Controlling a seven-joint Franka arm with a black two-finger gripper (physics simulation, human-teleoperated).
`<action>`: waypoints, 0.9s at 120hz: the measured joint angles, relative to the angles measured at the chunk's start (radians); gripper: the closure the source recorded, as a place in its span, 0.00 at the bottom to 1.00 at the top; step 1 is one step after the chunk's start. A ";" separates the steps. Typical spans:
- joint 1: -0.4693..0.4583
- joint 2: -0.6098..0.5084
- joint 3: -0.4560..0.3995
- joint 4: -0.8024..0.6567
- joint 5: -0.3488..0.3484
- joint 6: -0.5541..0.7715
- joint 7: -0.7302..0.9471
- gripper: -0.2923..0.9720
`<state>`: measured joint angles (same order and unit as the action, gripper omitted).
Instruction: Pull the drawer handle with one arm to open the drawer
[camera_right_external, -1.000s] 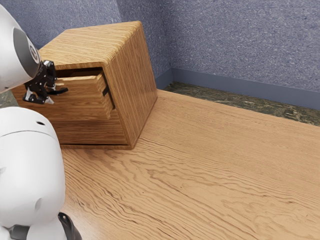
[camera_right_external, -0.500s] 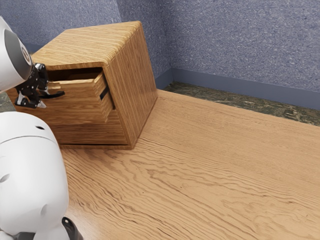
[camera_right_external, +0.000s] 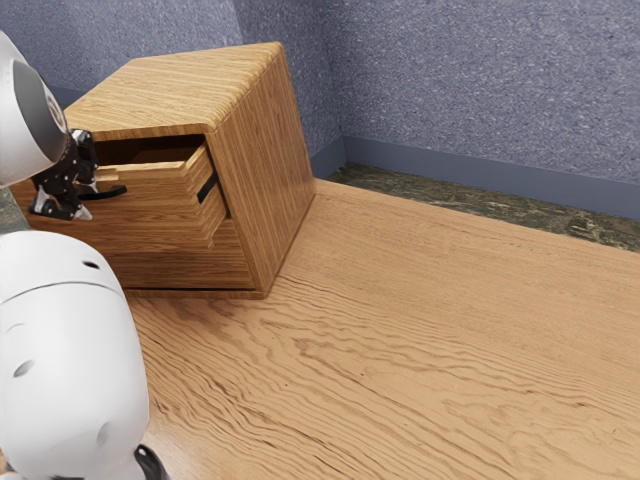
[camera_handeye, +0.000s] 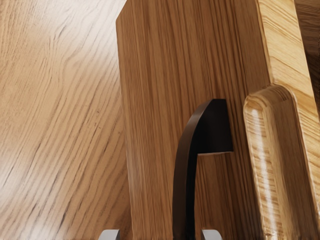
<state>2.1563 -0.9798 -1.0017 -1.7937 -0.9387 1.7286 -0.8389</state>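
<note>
A wooden cabinet (camera_right_external: 250, 120) stands at the back left of the table in the exterior view. Its upper drawer (camera_right_external: 160, 200) sticks partway out, with a dark gap above its front. My black gripper (camera_right_external: 100, 190) is at the drawer's front, open around the handle, whose black end sticks out to the right of my hand in this view. The wrist view shows the handle (camera_handeye: 189, 165) as a black curved bar on the drawer front (camera_handeye: 160, 90), running down between my two fingertips (camera_handeye: 110, 234).
A black slide rail (camera_right_external: 211, 188) shows on the drawer's side. The wooden table (camera_right_external: 420, 330) stretches to the exterior view's right. My white arm (camera_right_external: 60, 350) covers the lower left. Blue-grey walls close off the back.
My gripper has moved toward the exterior view's left with the handle, and the drawer has slid further out of the cabinet.
</note>
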 joint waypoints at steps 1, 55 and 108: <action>-0.001 -0.001 0.000 0.000 0.000 0.000 0.000 0.66; -0.030 -0.050 0.060 -0.069 -0.003 -0.022 -0.002 0.66; -0.065 -0.082 0.095 -0.108 -0.004 -0.032 -0.003 0.66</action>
<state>2.0914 -1.0621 -0.9065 -1.9018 -0.9427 1.6964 -0.8419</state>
